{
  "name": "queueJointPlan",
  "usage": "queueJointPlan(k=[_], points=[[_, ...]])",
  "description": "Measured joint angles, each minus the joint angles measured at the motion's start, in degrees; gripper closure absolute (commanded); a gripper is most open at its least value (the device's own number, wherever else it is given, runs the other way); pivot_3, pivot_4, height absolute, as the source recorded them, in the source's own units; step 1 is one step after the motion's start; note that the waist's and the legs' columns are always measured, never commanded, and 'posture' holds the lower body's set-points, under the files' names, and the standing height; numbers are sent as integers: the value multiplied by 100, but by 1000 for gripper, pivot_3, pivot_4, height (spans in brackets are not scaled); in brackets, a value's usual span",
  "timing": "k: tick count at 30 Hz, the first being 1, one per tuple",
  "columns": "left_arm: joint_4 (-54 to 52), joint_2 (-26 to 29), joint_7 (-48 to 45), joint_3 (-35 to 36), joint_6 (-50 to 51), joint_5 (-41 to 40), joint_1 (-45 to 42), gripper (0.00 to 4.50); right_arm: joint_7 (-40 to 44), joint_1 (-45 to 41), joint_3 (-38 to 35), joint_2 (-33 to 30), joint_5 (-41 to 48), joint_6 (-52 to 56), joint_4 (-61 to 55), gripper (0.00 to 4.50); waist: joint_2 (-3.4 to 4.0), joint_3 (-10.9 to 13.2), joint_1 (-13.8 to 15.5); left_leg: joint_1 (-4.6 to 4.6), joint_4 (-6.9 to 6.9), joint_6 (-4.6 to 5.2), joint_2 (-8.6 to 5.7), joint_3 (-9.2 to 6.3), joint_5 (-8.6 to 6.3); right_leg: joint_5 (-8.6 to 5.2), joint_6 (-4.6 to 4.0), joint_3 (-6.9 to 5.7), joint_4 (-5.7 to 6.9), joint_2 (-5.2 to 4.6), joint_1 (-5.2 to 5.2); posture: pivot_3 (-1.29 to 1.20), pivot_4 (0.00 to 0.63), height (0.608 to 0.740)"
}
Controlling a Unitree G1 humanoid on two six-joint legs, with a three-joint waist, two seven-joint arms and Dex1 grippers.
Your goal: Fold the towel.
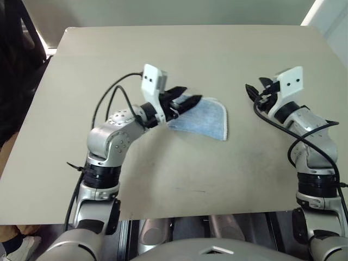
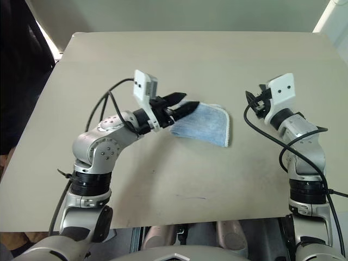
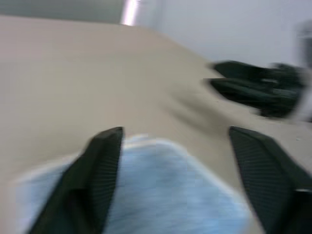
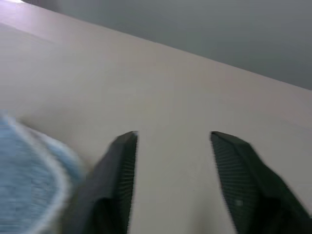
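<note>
Towel (image 1: 202,119) lies near the middle of the table (image 1: 163,60), already doubled into a small rounded-corner wedge, and looks slightly lifted on the left gripper's side.

Left gripper (image 1: 184,103) sits at the towel's left end, fingers spread with blue cloth showing between them in the left wrist view; no pinch visible, so it reads as loose over the cloth rather than holding it. Right gripper (image 2: 255,102) hovers off to the right, well apart from the towel, fingers parted around bare table in the right wrist view, holding nothing.

Step in hand, as a judgement: tidying or finishing the fold. To do it well: bring the left fingers down on the top layer's hem only, not both layers; keep the pull low and parallel to the table so the lower layer doesn't drag; use the right gripper to pin the far corner first. Line up hem to hem before letting go.

Materials: towel is light blue terry, soft, nubby, floppy, with a pale whitish hem tracing the curved outer edge. Table is smooth matte beige, flat, low grip, so cloth will probably slide. Fingers are black, rigid, tapered, ribbed on the inner faces.
</note>
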Motion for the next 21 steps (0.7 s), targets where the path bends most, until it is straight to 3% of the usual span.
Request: queueJointPlan(k=[4, 7, 13, 21], points=[[231, 167, -332, -211, -451, 489, -10, 3474, 160, -35, 272, 242, 270, 278, -226, 4500, 0, 0, 15, -7, 14, 2, -3, 0, -1, 0, 2, 1, -2, -3, 2, 0, 150, 736], [452, 161, -601, -397, -669, 729, -17, 4474, 183, -84, 425, 444, 402, 429, -304, 4500, 0, 0, 32, -11, 19, 8, -6, 0, -5, 0, 4, 1, -3, -8, 3, 0, 150, 736], [1054, -115, -884, -970, -804, 1242, -40, 4474, 110, -77, 1000, 1021, 315, 616, 305, 4500, 0, 0, 35, -12, 18, 9, -5, 0, -6, 2, 3, -2, -1, -12, -2, 0, 150, 736], [1843, -331, -737, -1388, -1179, 2108, -31, 4474, 87, -1, 1218, 1056, 34, 606, 1005, 4500, -2, -8, 39, 0, 19, 37, -9, 0, -24, 8, -2, -7, -1, -19, 13, 0, 150, 736]])
